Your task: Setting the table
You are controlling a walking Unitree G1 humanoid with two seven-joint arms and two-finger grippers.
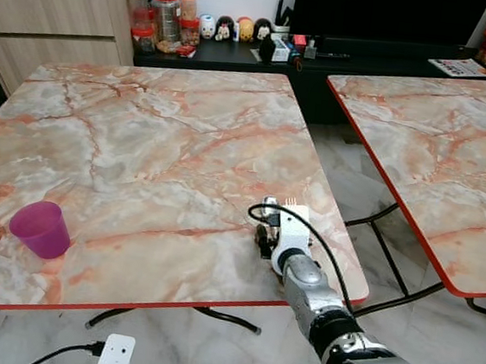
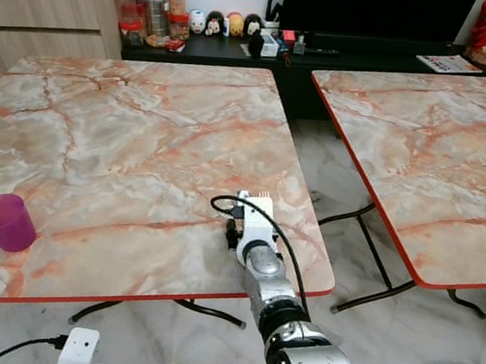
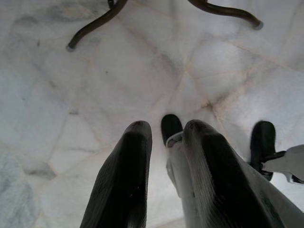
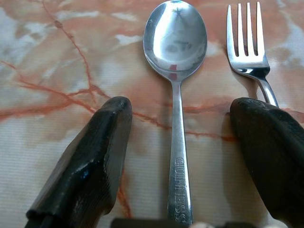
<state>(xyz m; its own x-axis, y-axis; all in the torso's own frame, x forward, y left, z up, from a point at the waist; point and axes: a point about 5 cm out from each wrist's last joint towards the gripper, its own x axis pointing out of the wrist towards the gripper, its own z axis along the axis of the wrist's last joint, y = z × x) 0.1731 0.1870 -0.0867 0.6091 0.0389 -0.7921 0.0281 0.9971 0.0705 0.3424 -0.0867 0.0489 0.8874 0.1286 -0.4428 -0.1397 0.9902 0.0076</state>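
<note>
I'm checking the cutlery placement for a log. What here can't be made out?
- Fork: its handle is hidden behind a finger of the right tool, right wrist view.
- Spoon: handle end cut off by the bottom edge, same view.
- Both: hidden behind the right wrist on the table, eye views.
- Purple cup: contents not visible.

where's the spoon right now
The spoon lies flat on the near table, close to its near right corner, between the open fingers of the right tool. A fork lies parallel beside it, its handle under one finger.
</note>
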